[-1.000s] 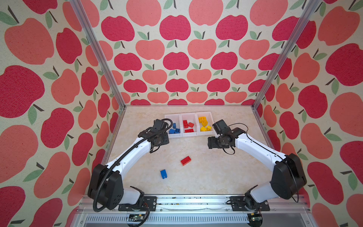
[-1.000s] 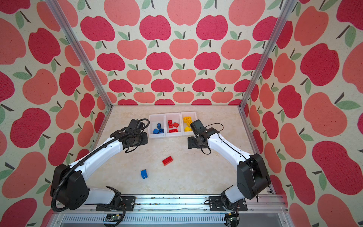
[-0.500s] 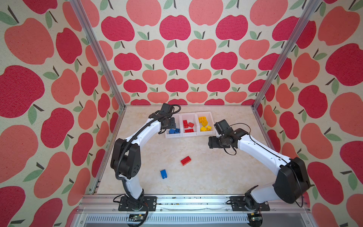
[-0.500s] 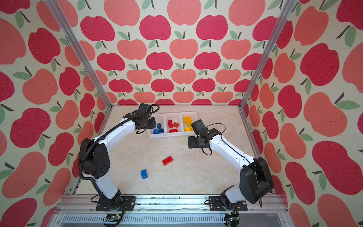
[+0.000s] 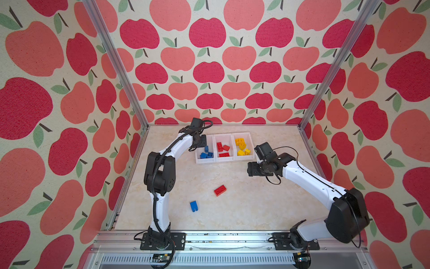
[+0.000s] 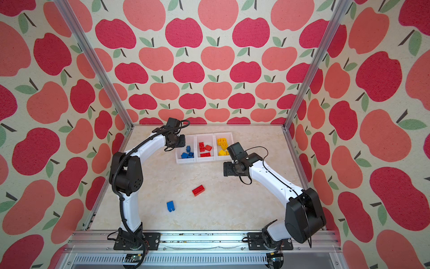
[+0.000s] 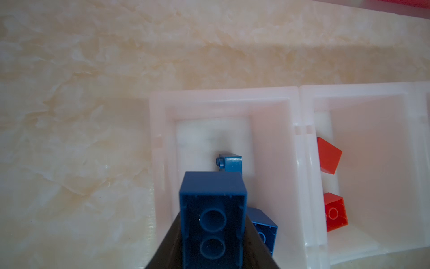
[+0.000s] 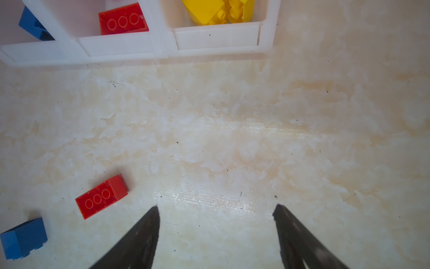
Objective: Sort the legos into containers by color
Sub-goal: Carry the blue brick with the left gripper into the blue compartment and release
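Observation:
Three joined white containers stand at the back: the left one holds blue legos, the middle one red, the right one yellow. My left gripper is shut on an oblong blue lego, hollow underside towards the camera, above the left container. In both top views this gripper hangs at that container's far left corner. A red lego and a blue lego lie loose on the table. My right gripper is open and empty, in front of the yellow container.
Apple-patterned walls and metal posts enclose the marble-look table on three sides. The arm bases sit on a rail along the front edge. Bare tabletop lies between the loose legos and the right arm.
My left arm has swung from in front of the containers back to the left container, elbow raised, still shut on the blue lego. The right arm has barely moved.

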